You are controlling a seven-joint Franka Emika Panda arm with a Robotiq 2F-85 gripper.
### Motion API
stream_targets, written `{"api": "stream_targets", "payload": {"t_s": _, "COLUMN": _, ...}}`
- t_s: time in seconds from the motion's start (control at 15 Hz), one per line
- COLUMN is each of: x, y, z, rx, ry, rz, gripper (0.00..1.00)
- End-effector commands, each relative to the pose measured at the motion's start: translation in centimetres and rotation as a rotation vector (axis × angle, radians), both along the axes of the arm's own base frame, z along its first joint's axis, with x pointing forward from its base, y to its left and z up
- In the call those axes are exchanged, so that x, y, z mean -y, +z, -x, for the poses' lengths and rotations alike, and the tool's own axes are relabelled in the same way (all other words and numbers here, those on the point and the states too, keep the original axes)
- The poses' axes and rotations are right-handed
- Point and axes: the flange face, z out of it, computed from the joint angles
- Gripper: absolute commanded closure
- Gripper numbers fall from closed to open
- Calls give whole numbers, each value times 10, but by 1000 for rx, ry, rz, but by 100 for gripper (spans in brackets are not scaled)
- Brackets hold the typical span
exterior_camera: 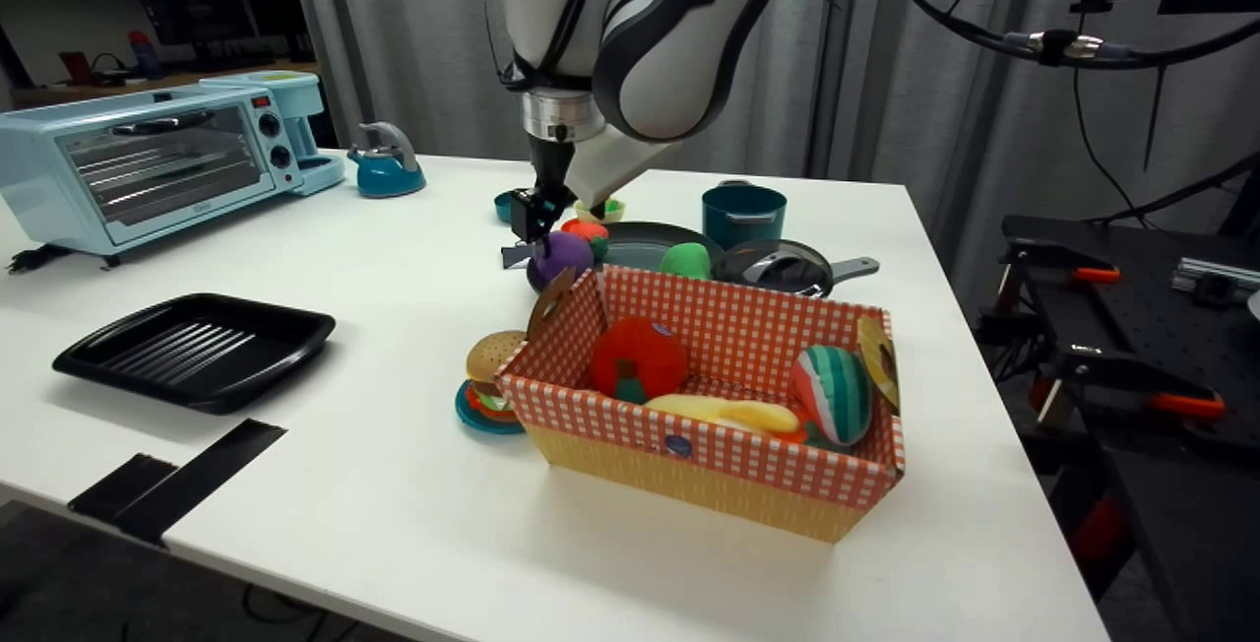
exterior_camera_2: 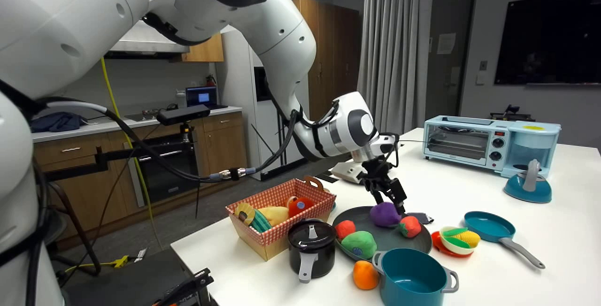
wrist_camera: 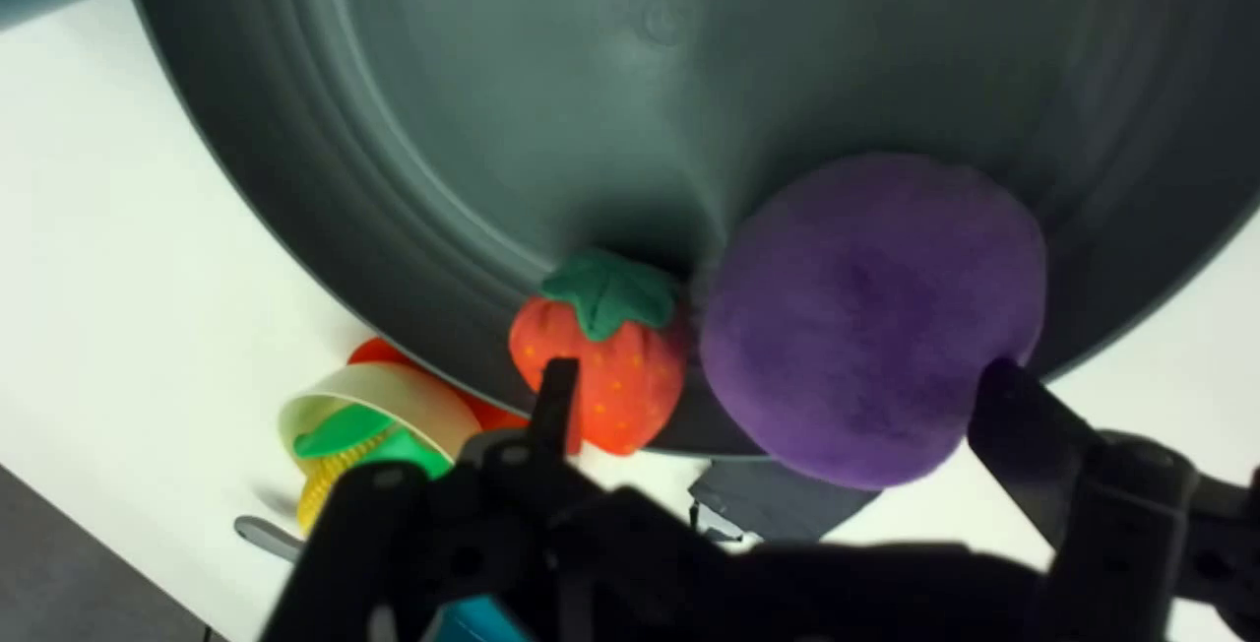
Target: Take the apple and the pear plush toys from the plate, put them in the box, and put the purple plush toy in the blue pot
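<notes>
The purple plush toy (wrist_camera: 876, 317) lies on the dark plate (wrist_camera: 541, 81) and also shows in both exterior views (exterior_camera: 564, 254) (exterior_camera_2: 385, 214). My gripper (wrist_camera: 778, 371) is open, low over the plate's edge. Its right finger touches the purple toy's side; its left finger is over a strawberry plush (wrist_camera: 620, 366). A green plush (exterior_camera_2: 359, 244), possibly the pear, and a small red plush (exterior_camera_2: 345, 229) share the plate. The checkered box (exterior_camera: 689, 499) holds a red apple-like plush (exterior_camera: 655, 352), a yellow plush (exterior_camera: 728, 413) and a watermelon plush (exterior_camera: 837, 391). The blue pot (exterior_camera_2: 408, 292) stands beside the plate.
A black lidded pot (exterior_camera_2: 312, 254) stands between box and plate. An orange plush (exterior_camera_2: 365, 275) lies against the blue pot. A bowl with corn (exterior_camera_2: 460, 240) and a teal pan (exterior_camera_2: 489, 226) are near the plate. A burger (exterior_camera: 492, 366) stands beside the box.
</notes>
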Motion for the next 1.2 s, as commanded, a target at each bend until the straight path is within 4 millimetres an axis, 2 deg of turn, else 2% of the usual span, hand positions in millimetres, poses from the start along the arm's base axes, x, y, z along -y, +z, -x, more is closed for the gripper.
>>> {"api": "stream_targets", "payload": {"t_s": 0.0, "x": 14, "y": 0, "z": 7, "rx": -9, "ry": -25, "rz": -8, "gripper": 0}}
{"api": "stream_targets", "payload": {"t_s": 0.67, "x": 37, "y": -1, "z": 3, "rx": -7, "ry": -74, "rz": 1, "gripper": 0}}
{"api": "stream_targets", "payload": {"t_s": 1.13, "x": 41, "y": -19, "z": 14, "rx": -35, "ry": -100, "rz": 9, "gripper": 0}}
